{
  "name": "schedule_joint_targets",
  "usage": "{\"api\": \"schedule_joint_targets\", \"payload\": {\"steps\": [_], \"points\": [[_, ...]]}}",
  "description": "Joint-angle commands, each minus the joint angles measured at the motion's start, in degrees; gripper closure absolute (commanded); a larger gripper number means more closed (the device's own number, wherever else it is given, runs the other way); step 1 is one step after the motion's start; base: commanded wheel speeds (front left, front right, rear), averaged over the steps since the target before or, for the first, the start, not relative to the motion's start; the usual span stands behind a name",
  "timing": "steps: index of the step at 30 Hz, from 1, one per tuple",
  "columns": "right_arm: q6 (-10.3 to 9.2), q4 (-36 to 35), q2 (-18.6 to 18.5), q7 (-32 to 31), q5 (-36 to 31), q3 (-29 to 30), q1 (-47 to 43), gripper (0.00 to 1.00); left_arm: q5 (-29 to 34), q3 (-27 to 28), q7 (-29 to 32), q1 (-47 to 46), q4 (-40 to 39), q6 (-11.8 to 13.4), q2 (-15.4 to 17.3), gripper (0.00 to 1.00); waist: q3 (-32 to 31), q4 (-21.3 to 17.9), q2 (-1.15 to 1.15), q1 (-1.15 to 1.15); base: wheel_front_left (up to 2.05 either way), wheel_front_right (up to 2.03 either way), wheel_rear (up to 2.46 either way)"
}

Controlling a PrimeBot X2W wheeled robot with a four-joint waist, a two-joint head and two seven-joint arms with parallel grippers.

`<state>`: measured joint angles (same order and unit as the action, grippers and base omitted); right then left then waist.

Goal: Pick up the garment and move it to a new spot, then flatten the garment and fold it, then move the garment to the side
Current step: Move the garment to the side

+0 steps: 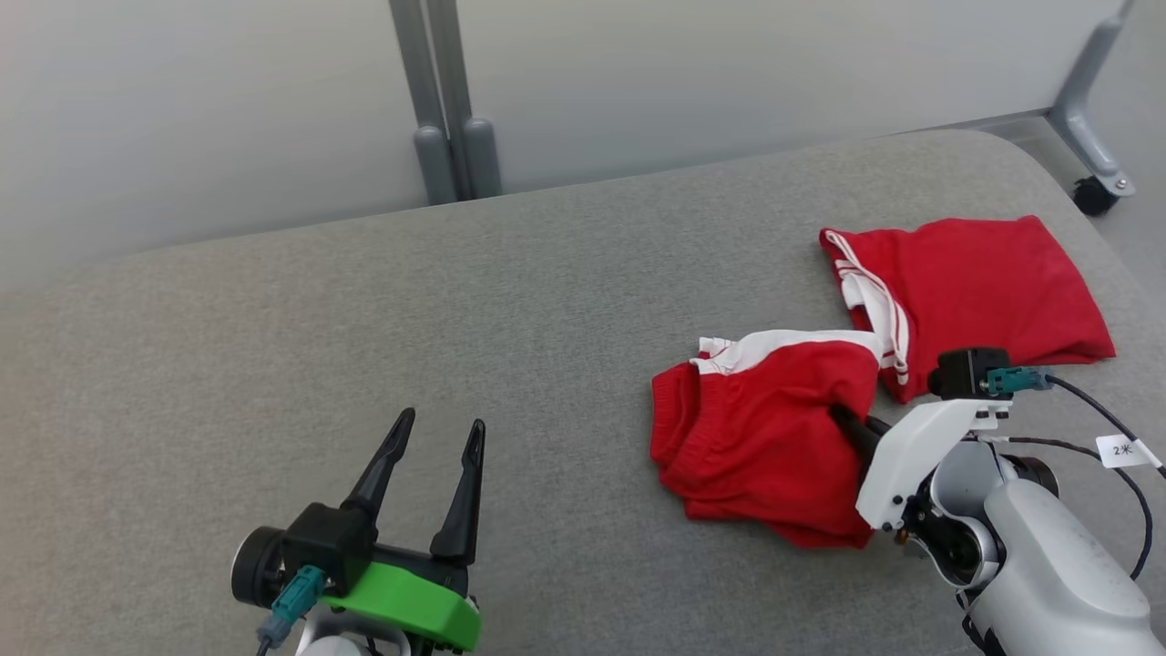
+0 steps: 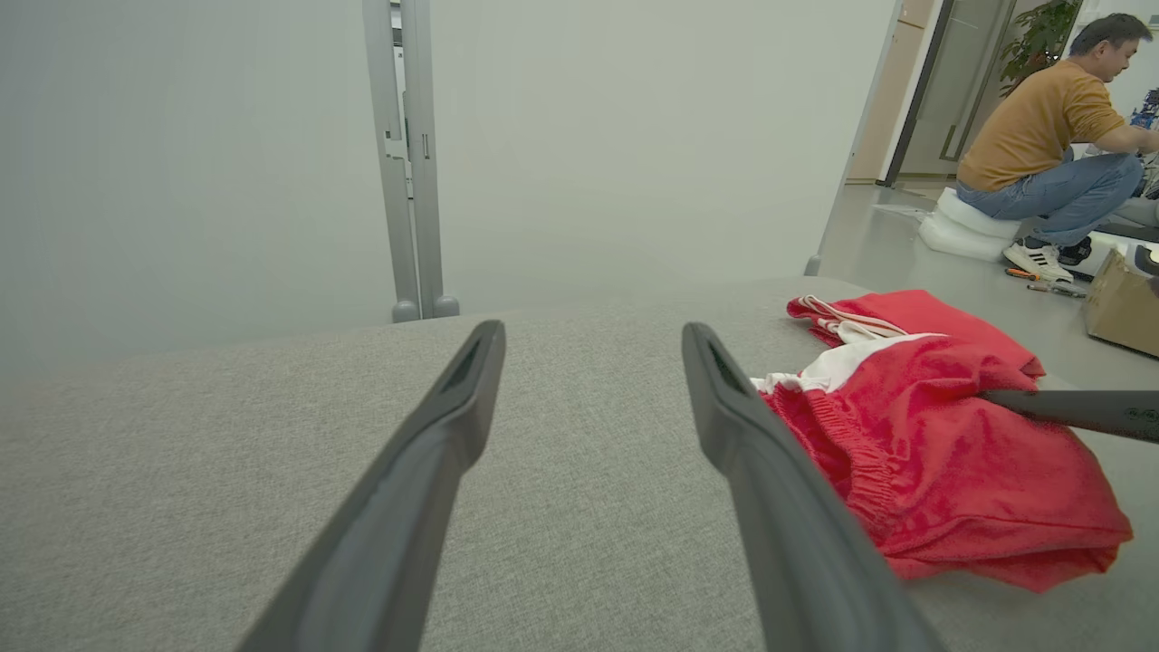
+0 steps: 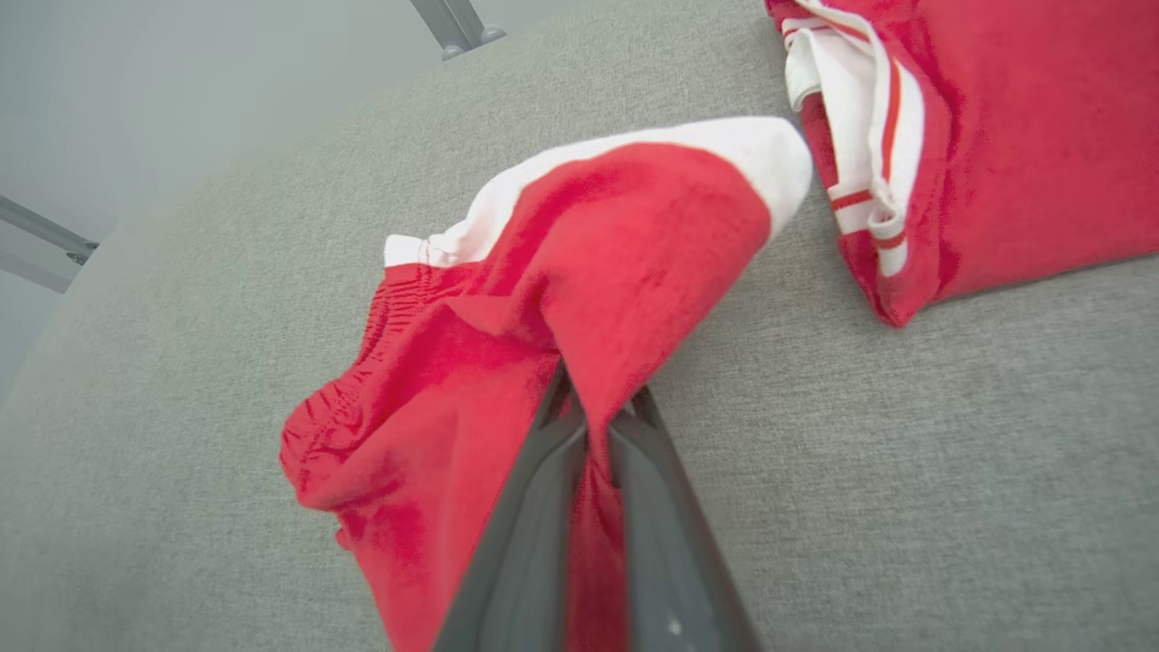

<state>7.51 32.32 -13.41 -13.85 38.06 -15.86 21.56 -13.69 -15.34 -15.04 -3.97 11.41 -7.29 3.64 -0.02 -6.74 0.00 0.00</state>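
Observation:
The garment (image 1: 765, 428) is a pair of red shorts with white trim, lying crumpled on the right half of the grey table (image 1: 455, 310). A separate folded red garment lies farther back. My right gripper (image 1: 843, 415) comes in from the lower right and is shut on a raised fold of the shorts. In the right wrist view the cloth (image 3: 589, 272) is pinched between the gripper's (image 3: 598, 407) closed fingers. My left gripper (image 1: 440, 424) hovers open over bare table to the left, well apart from the garment (image 2: 942, 453); the left wrist view shows it (image 2: 593, 340) holding nothing.
A pale partition with grey posts (image 1: 446, 137) stands behind the table. A caster leg (image 1: 1089, 182) is at the far right corner. In the left wrist view a person (image 2: 1050, 154) sits on the floor beyond the table, near a cardboard box (image 2: 1123, 312).

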Motion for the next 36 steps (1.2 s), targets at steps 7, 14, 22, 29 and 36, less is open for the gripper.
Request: {"api": "schedule_joint_targets", "payload": {"steps": [7, 14, 22, 29, 36], "points": [[-0.03, -3.7, -2.7, -0.9, 0.4, -2.2, 4.1, 1.00, 1.0, -1.5, -0.1, -3.4, 1.0, -0.1, 0.4, 0.00, 6.1, -4.0, 0.00, 0.00, 0.00, 0.00, 0.00], [-0.04, -6.9, -10.4, -2.6, 4.1, -8.2, 13.4, 1.00, 1.2, -2.9, -0.1, -7.0, 2.0, -0.2, 0.3, 0.00, 12.4, -1.3, 0.00, 0.00, 0.00, 0.00, 0.00], [-0.05, -5.7, -23.2, -2.4, 10.3, -14.5, 22.1, 1.00, 1.5, -4.1, -0.1, -10.5, 3.4, -0.1, 0.2, 0.00, 17.6, 1.0, 0.00, 0.00, 0.00, 0.00, 0.00], [-0.06, -0.4, -31.8, -0.4, 11.9, -19.6, 26.0, 1.00, 1.7, -4.8, -0.1, -12.3, 4.3, -0.2, 0.2, 0.00, 20.3, 2.2, 0.00, 0.00, 0.00, 0.00, 0.00], [-0.07, 10.6, -33.0, 2.8, 10.5, -23.0, 28.0, 0.00, 0.8, -5.4, -0.1, -12.9, 5.3, -0.2, 0.0, 0.00, 19.4, 3.2, 0.00, 0.00, 0.00, 0.00, 0.00]]}}
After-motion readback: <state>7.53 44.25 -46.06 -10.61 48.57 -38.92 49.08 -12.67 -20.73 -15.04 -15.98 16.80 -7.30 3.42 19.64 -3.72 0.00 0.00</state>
